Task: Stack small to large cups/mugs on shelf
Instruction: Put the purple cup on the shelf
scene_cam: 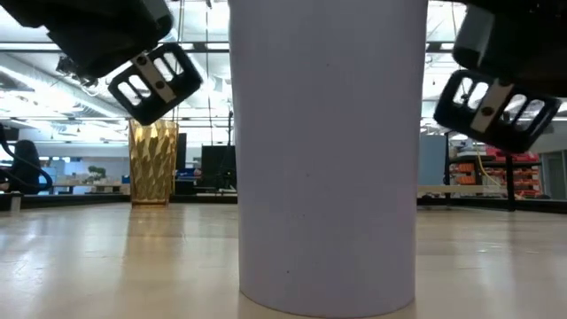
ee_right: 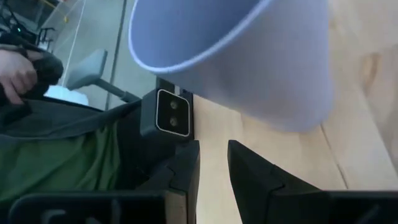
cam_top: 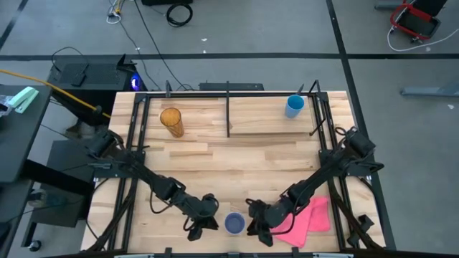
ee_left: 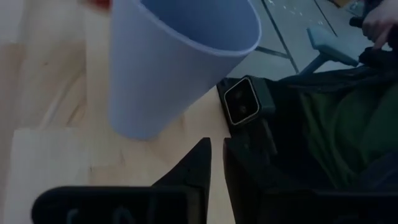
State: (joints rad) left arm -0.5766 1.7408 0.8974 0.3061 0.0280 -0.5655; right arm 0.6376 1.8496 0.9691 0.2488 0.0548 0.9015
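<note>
At the table's near edge the lavender cup [cam_top: 234, 223] stands upright between the left gripper [cam_top: 199, 223] and right gripper [cam_top: 259, 228], both narrowly parted and empty. Thin plastic (likely light, slippery, easily tipped), so I would pinch its wall just below the rim.

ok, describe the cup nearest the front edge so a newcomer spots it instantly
On the wide butcher-block tabletop, look to the middle of the front edge, between the two arms' end effectors. There the mid-sized lavender-blue plastic cup stands upright, with a pink cloth nearby. Like the tall amber ribbed tumbler and unlike the short bright blue cup, it stands off the shelf.
</note>
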